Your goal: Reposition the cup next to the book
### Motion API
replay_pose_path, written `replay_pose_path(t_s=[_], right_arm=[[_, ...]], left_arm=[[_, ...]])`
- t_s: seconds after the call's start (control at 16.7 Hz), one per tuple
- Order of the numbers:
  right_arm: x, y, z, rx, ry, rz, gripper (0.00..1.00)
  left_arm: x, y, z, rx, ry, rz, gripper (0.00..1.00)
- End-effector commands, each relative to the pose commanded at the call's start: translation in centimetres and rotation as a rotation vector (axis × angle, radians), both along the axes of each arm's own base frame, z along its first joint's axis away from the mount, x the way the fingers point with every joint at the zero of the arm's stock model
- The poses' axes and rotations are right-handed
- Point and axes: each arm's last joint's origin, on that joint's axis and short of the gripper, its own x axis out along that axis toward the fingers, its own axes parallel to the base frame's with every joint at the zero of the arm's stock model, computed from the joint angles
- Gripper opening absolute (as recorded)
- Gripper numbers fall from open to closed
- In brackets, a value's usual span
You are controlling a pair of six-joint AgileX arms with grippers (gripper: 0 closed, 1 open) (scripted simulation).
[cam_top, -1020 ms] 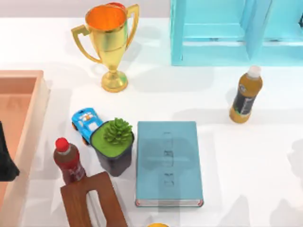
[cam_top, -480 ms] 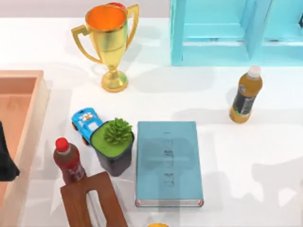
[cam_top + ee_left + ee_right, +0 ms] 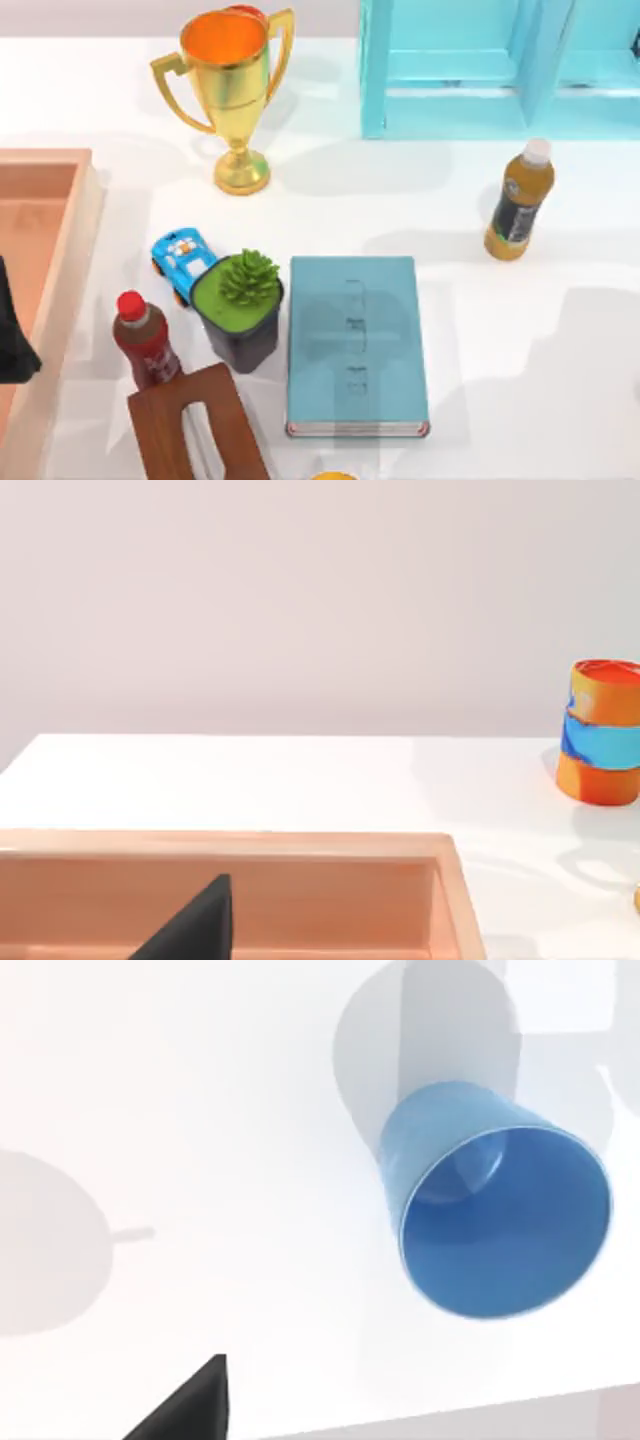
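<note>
The book (image 3: pixel 352 345), a flat teal-blue rectangle with a white page edge, lies at the table's front centre. In the right wrist view the cup (image 3: pixel 490 1215), a plain light-blue tumbler, stands upright on the white table with its open mouth showing. A dark part of my right gripper (image 3: pixel 185 1405) shows in that view, apart from the cup, with bare table between them. My left gripper (image 3: pixel 12 340) is a dark shape at the table's left edge, over the wooden tray (image 3: pixel 60 250); part of it (image 3: pixel 190 930) appears in the left wrist view.
A gold trophy (image 3: pixel 232 95) stands at the back, a teal shelf (image 3: pixel 490 70) at the back right, and a brown bottle (image 3: pixel 518 205) on the right. A toy car (image 3: pixel 180 262), potted plant (image 3: pixel 240 310), red bottle (image 3: pixel 143 340) and wooden block (image 3: pixel 195 425) crowd the book's left. An orange-blue striped can (image 3: pixel 600 732) stands farther off.
The shadow on the table's right side has slid toward the back. The book and the other objects have not moved. My left gripper has stayed put.
</note>
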Motion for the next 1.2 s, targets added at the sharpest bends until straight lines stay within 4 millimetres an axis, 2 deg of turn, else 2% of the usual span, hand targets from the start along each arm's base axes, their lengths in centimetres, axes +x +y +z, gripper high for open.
replay_pose_path(t_s=[0.24, 0.66, 0.78, 1.08, 1.2], right_arm=[[1.2, -2.4, -1.2, 0.05, 0.103, 0.089, 1.0], [1.3, -2.5, -1.8, 0.055, 0.11, 0.095, 1.0], [1.4, -2.6, -3.5, 0.057, 0.114, 0.093, 1.0], [1.5, -2.7, -9.5, 0.048, 0.1, 0.093, 1.0], [1.3, -2.6, -11.0, 0.053, 0.107, 0.093, 1.0]], left_arm=[[0.0, 0.0, 0.0, 0.0, 0.0, 0.0, 1.0], [0.0, 0.0, 0.0, 0.0, 0.0, 0.0, 1.0], [0.0, 0.0, 0.0, 0.0, 0.0, 0.0, 1.0], [0.0, 0.0, 0.0, 0.0, 0.0, 0.0, 1.0], [0.0, 0.0, 0.0, 0.0, 0.0, 0.0, 1.0]])
